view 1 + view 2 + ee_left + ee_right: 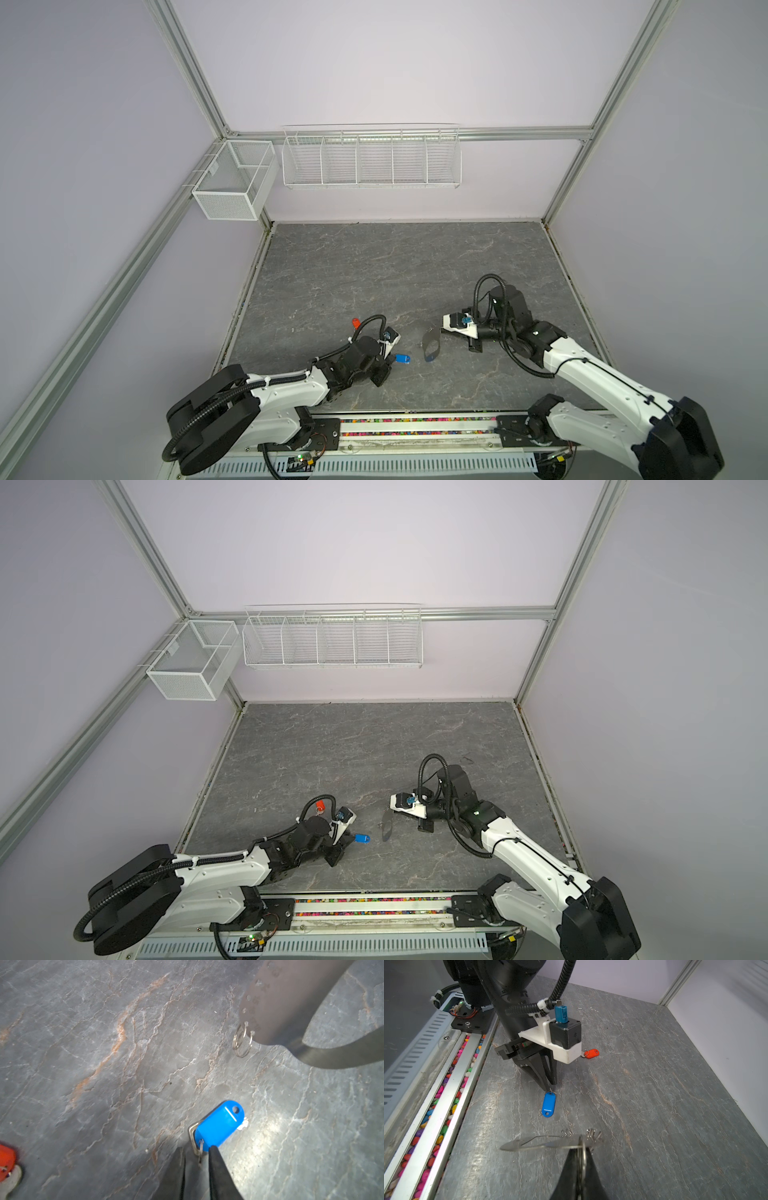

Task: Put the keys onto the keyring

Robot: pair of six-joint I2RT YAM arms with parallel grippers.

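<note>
Left gripper: the left gripper (196, 1150) sits low at the near left. Its two black fingers stand a narrow way apart on either side of the small ring at the key's head. We cannot tell whether they pinch it yet.
Blue-tagged key: the blue-tagged key (220, 1124) lies flat on the table (374, 270), just beyond those fingertips. We judge it light and stiff, with smooth metal and slick plastic. The tag swings loosely, so we would take hold at the metal head or its ring, not at the tag.
Keyring: the keyring (432, 343) is right of the blue-tagged key and near it, held on edge. We cannot tell whether its near tip touches the table. It looks like a thin, rigid, light plate that would pivot in a pinch, so a grip across its flat faces suits it.
Split rings: the split rings (242, 1041) hang from its edge. They look springy and fiddly to thread.
Writing: small stamped marks sit beside the keyring's holes, too blurred to read. We see no brand on either tag.
Right gripper: the right gripper (580, 1150) is clamped shut on the keyring's far end.
Orange-red-tagged key: the orange-red-tagged key (591, 1053) lies on the table at the far left, beyond the left gripper, with nothing touching it. We expect it to handle like the blue one.
</note>
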